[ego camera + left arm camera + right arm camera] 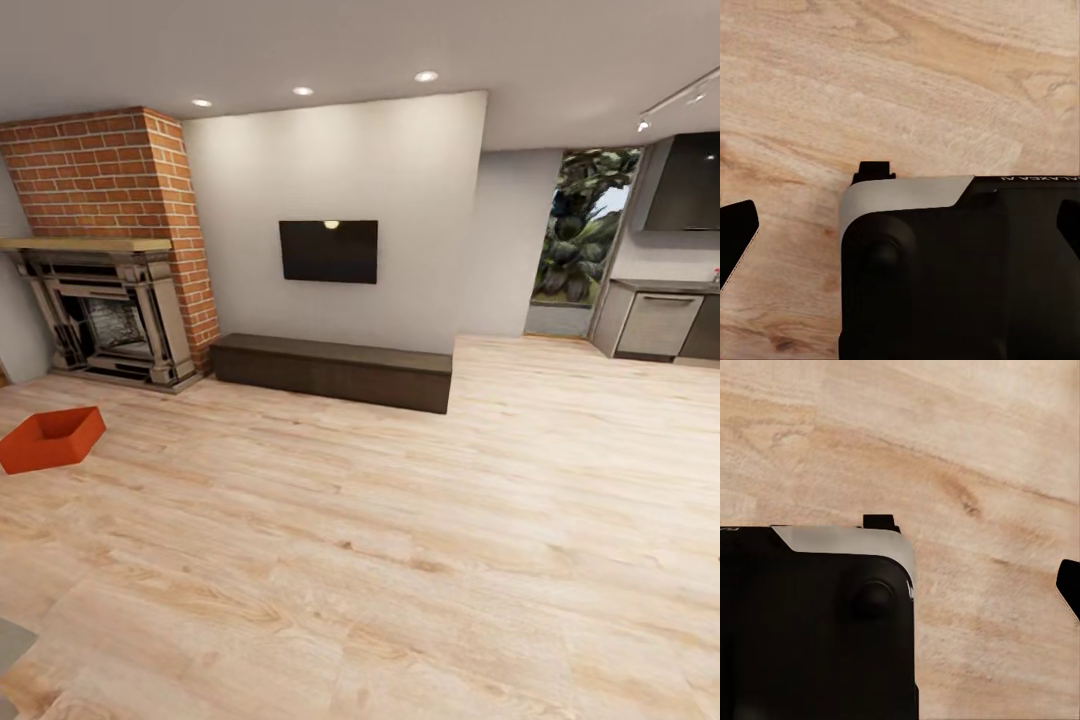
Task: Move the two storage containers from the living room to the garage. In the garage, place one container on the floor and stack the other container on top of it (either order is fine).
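Observation:
One orange-red open-top storage container (50, 440) sits on the light wood plank floor of the living room, at the far left of the head view, in front of the brick fireplace (105, 315). It lies well away from me. Both wrist views look down at the plank floor and my own black and grey base (945, 277). My left gripper (900, 244) has two dark fingertips (736, 236) at the frame's edges; my right gripper (900, 589) shows one fingertip (1069, 585). Both stand spread wide with nothing held.
A wall TV (328, 251) hangs over a long low dark bench (335, 370) straight ahead. Kitchen cabinets (660, 322) and a tall window (585, 230) are at the far right. A grey corner (10, 640) juts in at the lower left. Wide plank floor (400, 540) lies between.

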Robot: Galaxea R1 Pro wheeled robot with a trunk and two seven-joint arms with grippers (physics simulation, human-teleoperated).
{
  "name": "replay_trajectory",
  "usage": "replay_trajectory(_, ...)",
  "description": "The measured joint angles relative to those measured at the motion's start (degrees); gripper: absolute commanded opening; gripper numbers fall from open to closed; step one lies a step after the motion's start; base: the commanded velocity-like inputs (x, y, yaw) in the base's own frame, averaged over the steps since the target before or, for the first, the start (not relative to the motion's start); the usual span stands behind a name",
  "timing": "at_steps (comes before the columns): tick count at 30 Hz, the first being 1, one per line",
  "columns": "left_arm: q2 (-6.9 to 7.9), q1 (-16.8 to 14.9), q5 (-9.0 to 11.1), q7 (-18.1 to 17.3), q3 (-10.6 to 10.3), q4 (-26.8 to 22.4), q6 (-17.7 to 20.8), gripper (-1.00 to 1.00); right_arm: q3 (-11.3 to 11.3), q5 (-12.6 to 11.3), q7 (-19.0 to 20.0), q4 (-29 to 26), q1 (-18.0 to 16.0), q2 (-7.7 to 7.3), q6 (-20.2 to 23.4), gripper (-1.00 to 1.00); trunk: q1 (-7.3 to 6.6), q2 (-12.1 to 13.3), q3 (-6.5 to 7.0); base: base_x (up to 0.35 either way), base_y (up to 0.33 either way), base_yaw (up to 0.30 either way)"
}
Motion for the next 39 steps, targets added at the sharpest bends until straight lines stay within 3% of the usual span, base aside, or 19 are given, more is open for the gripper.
replay_trajectory(22,0.00,0.00,0.00,0.00,-0.01,0.00,0.00,1.00,0.00,0.01,0.00,0.00,0.00,0.00,0.02,1.00,0.00,0.00,0.00,0.321,0.000,0.001)
replay_trajectory(39,0.01,0.01,0.00,0.00,-0.02,-0.02,0.00,1.00,0.01,0.01,0.01,0.01,-0.01,0.01,0.00,1.00,0.00,0.00,0.00,0.321,0.000,0.236)
